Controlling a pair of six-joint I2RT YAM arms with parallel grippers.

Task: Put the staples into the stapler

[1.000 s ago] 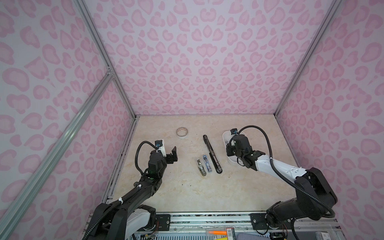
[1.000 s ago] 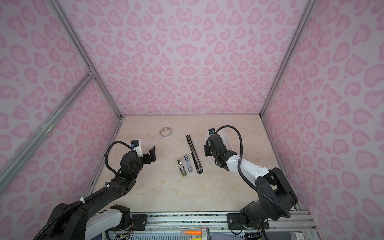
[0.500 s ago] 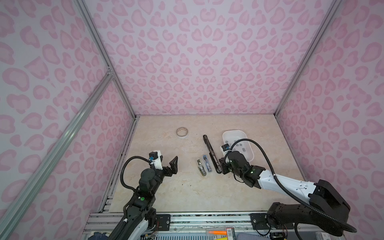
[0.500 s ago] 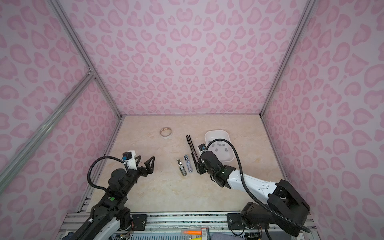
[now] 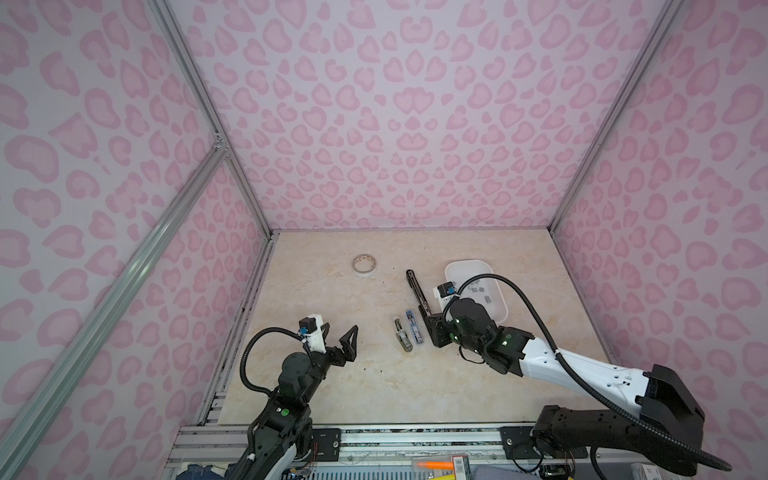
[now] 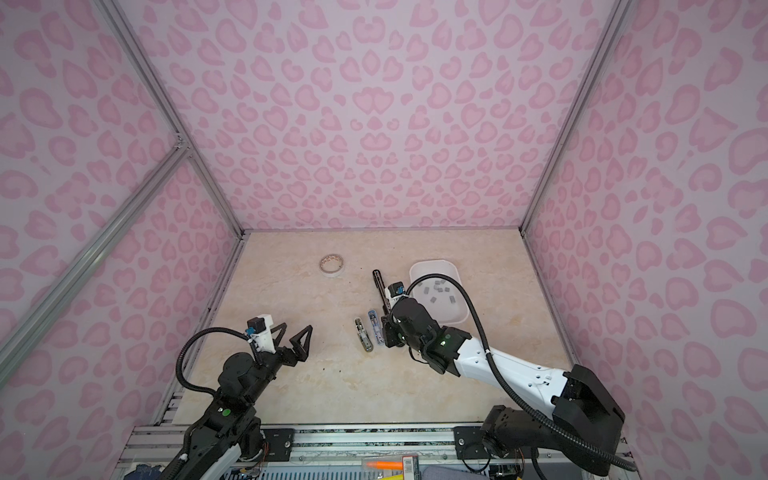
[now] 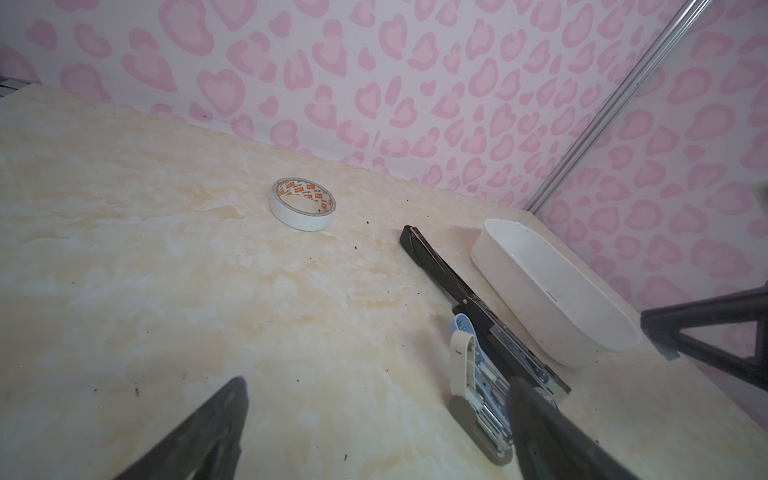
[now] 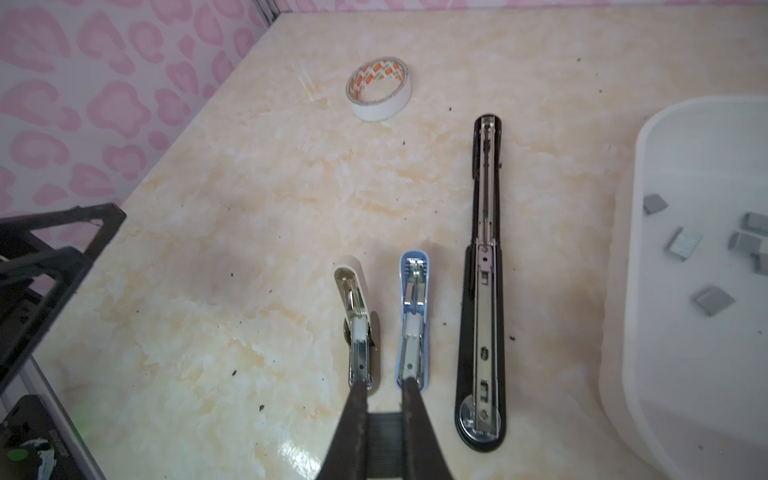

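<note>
Three staplers lie opened flat side by side: a long black one (image 5: pixel 417 291) (image 8: pixel 484 270), a small blue one (image 5: pixel 413 328) (image 8: pixel 413 307) and a small beige one (image 5: pixel 402 334) (image 8: pixel 355 303). Several grey staples (image 5: pixel 478 291) (image 8: pixel 681 245) lie in the white tray (image 5: pixel 467 262). My right gripper (image 5: pixel 436 332) (image 8: pixel 384 384) hovers at the near ends of the blue and beige staplers, shut on a dark ribbed strip of staples. My left gripper (image 5: pixel 340 338) (image 7: pixel 376 386) stands open and empty, left of the staplers.
A roll of white tape (image 5: pixel 365 272) (image 7: pixel 299 218) lies toward the back wall. The tray (image 8: pixel 623 291) sits just right of the black stapler. Pink patterned walls close the table on three sides. Bare marble lies between my left gripper and the beige stapler (image 7: pixel 461 365).
My right gripper left the tray and came forward and left to the staplers' near ends. The left arm drew back toward the front edge, its gripper still open.
</note>
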